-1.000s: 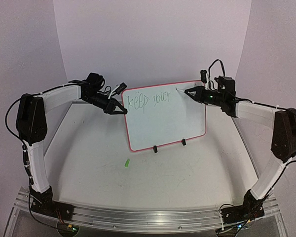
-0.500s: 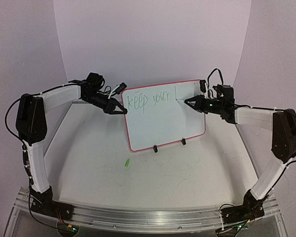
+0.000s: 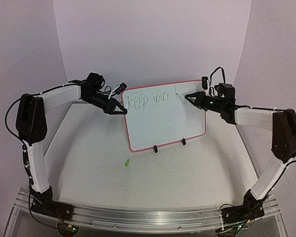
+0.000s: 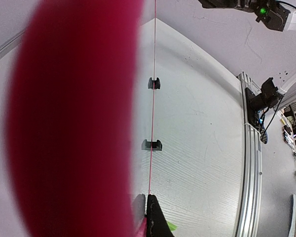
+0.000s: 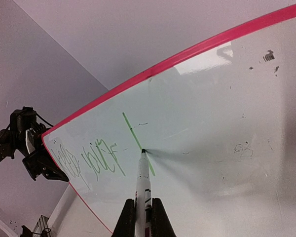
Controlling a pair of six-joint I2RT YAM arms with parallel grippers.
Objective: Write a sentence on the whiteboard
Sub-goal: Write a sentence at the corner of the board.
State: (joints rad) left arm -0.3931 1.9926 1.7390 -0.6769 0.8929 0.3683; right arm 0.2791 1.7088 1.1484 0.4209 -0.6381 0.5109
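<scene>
The whiteboard (image 3: 165, 118) stands tilted on two black clip feet (image 3: 155, 148), with "keep your" and one upright stroke in green on it. My left gripper (image 3: 122, 111) is shut on its left edge; in the left wrist view the red rim (image 4: 154, 98) runs edge-on away from my left gripper (image 4: 148, 219). My right gripper (image 3: 191, 97) is shut on a white marker (image 5: 143, 182). The marker's tip touches the whiteboard (image 5: 212, 123) at the middle of the green stroke (image 5: 131, 131). In the right wrist view my right gripper (image 5: 144, 219) has a finger on either side of the marker.
A small green marker cap (image 3: 127, 162) lies on the table in front of the board. An aluminium rail (image 3: 138, 215) carrying both arm bases runs along the near edge. A flat pale wall (image 3: 153, 39) rises behind the board.
The right gripper drew an upright green stroke downward after "your". It then came back up to the stroke's middle. The left gripper and the board stayed still.
</scene>
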